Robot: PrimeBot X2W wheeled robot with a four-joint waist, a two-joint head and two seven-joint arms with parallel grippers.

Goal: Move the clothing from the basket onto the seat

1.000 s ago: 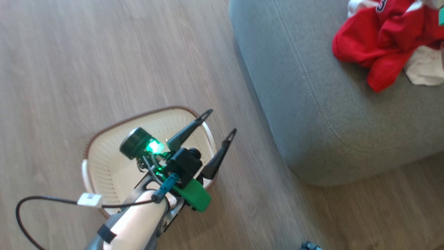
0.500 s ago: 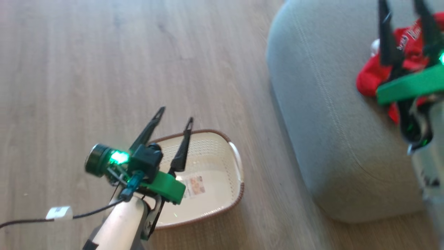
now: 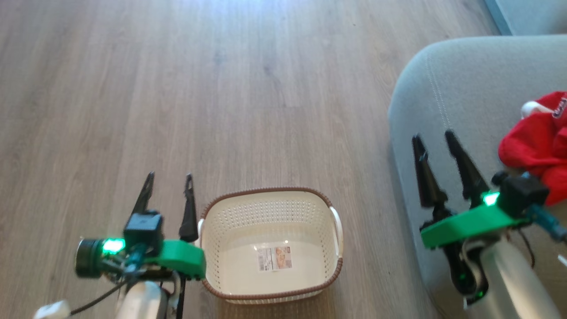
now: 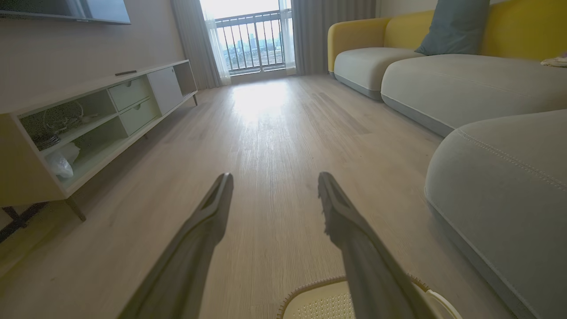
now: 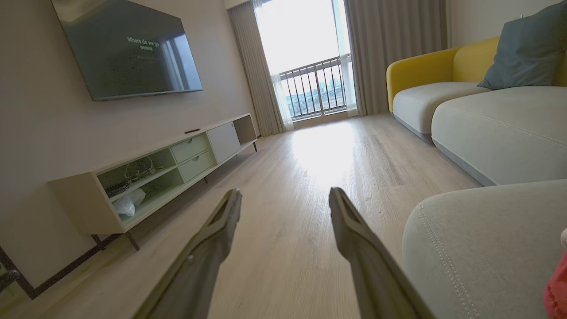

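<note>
Right tool (image 5: 285, 192) spread over wood floor (image 5: 310, 177), grey seat (image 5: 478, 248) at right, red clothing (image 5: 557, 292) at corner

Cut off at the edge, too small to read

The clothing (image 3: 536, 144) and the seat (image 3: 469, 84) both run off the head view's right edge. The print on the sticker (image 3: 274, 258) inside the basket (image 3: 270, 208) is too small to read.

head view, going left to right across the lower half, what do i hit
left gripper → basket → right gripper → clothing
</note>
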